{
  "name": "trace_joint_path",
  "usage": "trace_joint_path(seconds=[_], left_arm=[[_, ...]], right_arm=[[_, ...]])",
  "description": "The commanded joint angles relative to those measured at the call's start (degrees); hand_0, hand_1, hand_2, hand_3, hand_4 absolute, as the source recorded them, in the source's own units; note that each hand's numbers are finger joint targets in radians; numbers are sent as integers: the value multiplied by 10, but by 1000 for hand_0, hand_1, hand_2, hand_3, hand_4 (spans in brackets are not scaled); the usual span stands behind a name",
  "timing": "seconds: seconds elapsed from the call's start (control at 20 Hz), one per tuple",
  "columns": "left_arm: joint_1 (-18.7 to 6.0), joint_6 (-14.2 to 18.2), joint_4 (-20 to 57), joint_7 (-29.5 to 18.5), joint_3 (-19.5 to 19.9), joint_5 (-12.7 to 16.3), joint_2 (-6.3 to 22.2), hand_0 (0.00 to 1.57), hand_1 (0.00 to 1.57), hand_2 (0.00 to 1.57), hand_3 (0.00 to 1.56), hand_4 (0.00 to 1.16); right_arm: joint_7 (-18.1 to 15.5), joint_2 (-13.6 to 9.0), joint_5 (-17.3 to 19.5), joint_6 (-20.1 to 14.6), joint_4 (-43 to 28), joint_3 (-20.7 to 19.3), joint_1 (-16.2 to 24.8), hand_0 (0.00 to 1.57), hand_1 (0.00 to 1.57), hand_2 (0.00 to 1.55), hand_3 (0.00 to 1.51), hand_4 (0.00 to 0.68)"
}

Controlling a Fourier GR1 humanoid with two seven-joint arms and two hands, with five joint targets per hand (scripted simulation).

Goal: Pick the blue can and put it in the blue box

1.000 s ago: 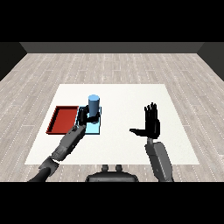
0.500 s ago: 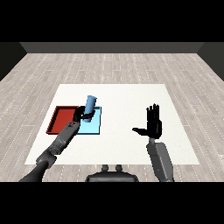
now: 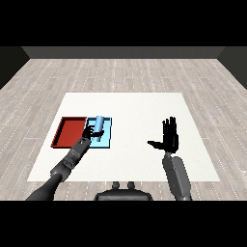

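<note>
Head view is looking down over a white rectangular table [image 3: 130,111] sitting on a pale wood-plank floor [image 3: 125,72]. Two shallow trays are lying side by side near the table's left edge, touching each other: a flat red tray [image 3: 67,131] on the outside and a flat light blue tray [image 3: 107,137] on its inner side. The light blue cylindrical can [image 3: 98,125] is sitting over the light blue tray, within its outline, tilting with its top leaning away toward the table's far edge; whether its base is touching the tray floor is not clear. The robot's black left hand [image 3: 89,133], on a grey forearm [image 3: 67,161] coming in from the lower left corner, is curling its fingers and thumb round the lower part of the can, grasping it over the light blue tray. The black right hand [image 3: 169,139] is hovering over bare table toward the table's right side, well apart from both trays and the can, with fingers pointing straight up and thumb sticking out toward the left, released and holding nothing. Its grey forearm [image 3: 176,174] is rising from the near edge of the table.
</note>
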Motion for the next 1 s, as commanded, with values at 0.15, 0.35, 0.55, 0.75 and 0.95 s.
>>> trace_joint_path(seconds=[0.15,0.35,0.55,0.75,0.95], left_arm=[[-2,-41,56,-21,65,36,6,1170,1170,1021,0,686],[-38,-57,85,10,44,2,7,0,0,0,0,0],[-32,-25,89,3,43,-11,-15,0,0,0,0,0],[-22,16,37,-77,86,22,4,0,0,0,0,0],[-30,8,-5,-174,109,34,1,0,0,0,0,0]], right_arm=[[-25,3,12,11,46,-8,-6,0,0,0,0,0],[-15,14,18,-6,8,0,6,0,0,0,0,0],[-32,24,19,4,6,3,17,0,0,0,0,0],[-39,44,34,-1,27,21,1,0,0,0,0,0],[-24,-9,15,46,37,-10,-8,0,0,0,0,0]])
